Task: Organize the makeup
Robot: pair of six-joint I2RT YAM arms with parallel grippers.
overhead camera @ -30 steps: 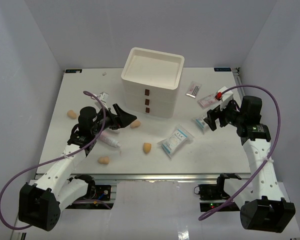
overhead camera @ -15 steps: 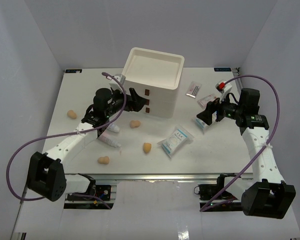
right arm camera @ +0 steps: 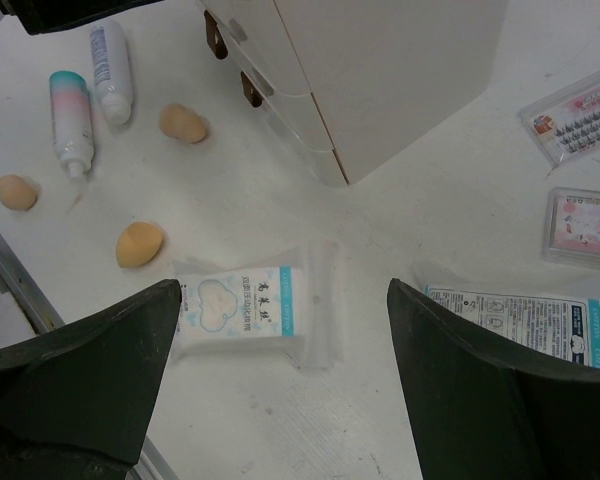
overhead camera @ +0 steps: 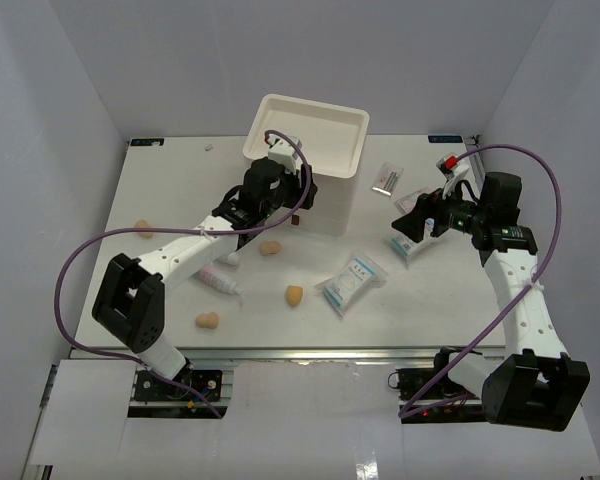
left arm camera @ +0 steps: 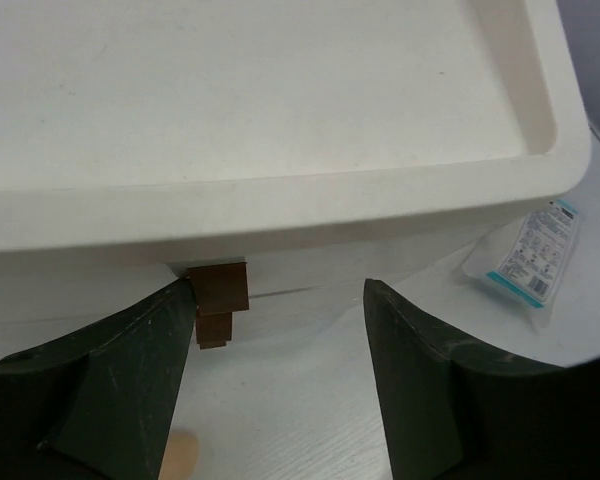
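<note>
I see my left tool (left arm camera: 278, 300), jaws apart, at the brown handle (left arm camera: 220, 300) of the box (left arm camera: 280, 215), a sponge (overhead camera: 270, 247) at its 6 o'clock; my right tool (right arm camera: 282, 290), also apart, hangs over a packet (right arm camera: 242, 313) on the worktop (right arm camera: 310, 430)

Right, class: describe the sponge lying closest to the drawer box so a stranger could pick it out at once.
Find the cream three-drawer box at the back middle of the white table. Just in front of its left corner lies a tan gourd-shaped sponge. The other three sponges lie farther off, toward the near and left edges.
</note>
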